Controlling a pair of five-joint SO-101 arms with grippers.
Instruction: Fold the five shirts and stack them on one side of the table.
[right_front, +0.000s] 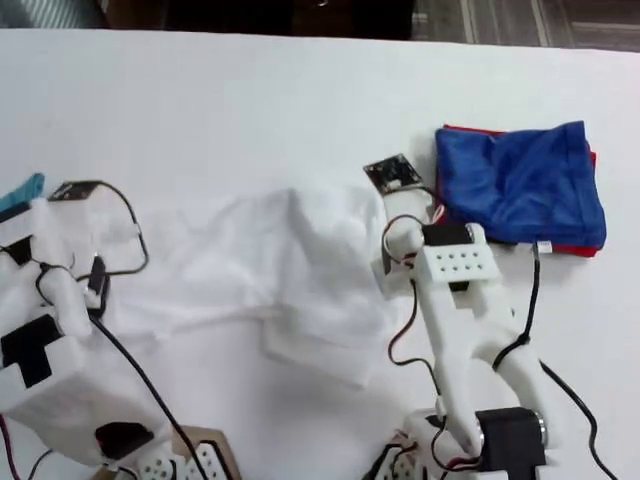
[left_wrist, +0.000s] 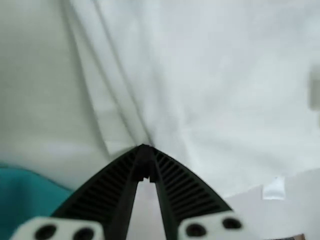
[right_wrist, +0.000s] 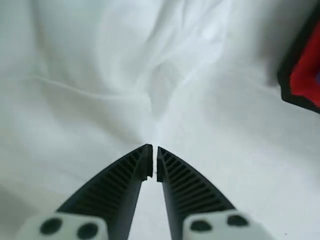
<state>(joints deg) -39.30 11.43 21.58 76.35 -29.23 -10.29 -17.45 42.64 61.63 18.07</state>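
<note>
At the middle of the desk, the white shirt is clamped in both arms' jaws; a joint fold-over is judged due next.

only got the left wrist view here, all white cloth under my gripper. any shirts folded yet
Observer: Yes, a folded blue shirt lies on a red shirt at the table's right side.
Operator: and where's the right arm
Observer: The right gripper is shut on the white shirt's end nearest that stack, opposite the left gripper.
</note>
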